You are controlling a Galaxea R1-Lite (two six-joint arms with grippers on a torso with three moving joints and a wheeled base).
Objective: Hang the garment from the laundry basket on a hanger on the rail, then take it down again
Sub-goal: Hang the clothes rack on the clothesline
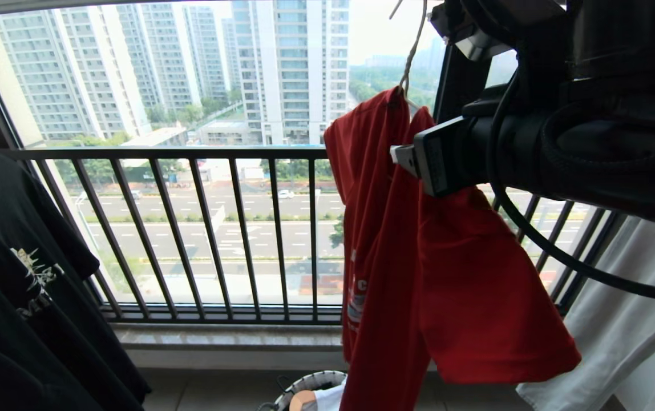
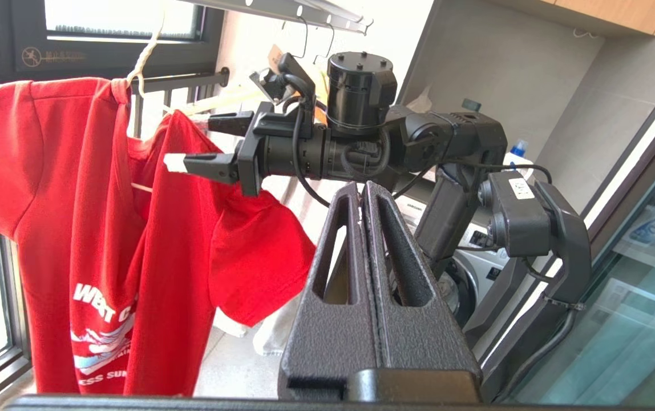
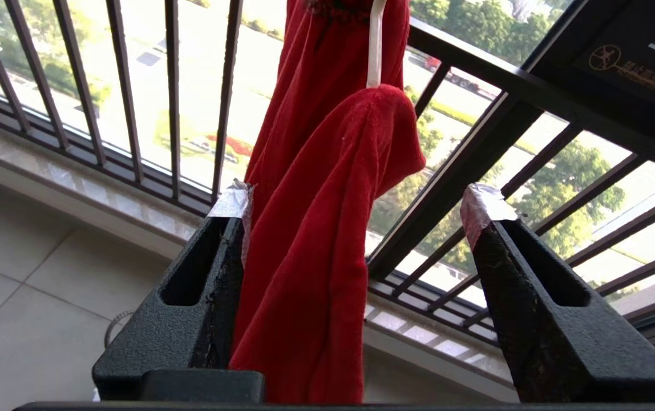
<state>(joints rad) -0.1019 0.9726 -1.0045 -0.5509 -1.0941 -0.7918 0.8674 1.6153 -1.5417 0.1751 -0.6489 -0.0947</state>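
The garment [image 1: 447, 274], a red T-shirt with white lettering [image 2: 99, 305], hangs on the thin white hanger [image 1: 413, 54], whose hook goes up towards the grey rail [image 2: 299, 12]. My right gripper [image 1: 404, 155] is open at the shirt's shoulder. In the right wrist view a fold of red cloth [image 3: 310, 245] hangs between its spread fingers and rests against one fingertip [image 3: 233, 202]. My left gripper [image 2: 362, 188] is shut and empty, held back from the shirt below the right arm. The laundry basket [image 1: 311, 381] stands on the floor below the shirt.
A black printed T-shirt [image 1: 13, 274] hangs at the left and a pale grey garment [image 1: 635, 342] at the right. The black window railing [image 1: 190, 154] runs behind the shirt. A washing machine [image 2: 476, 268] stands behind the right arm.
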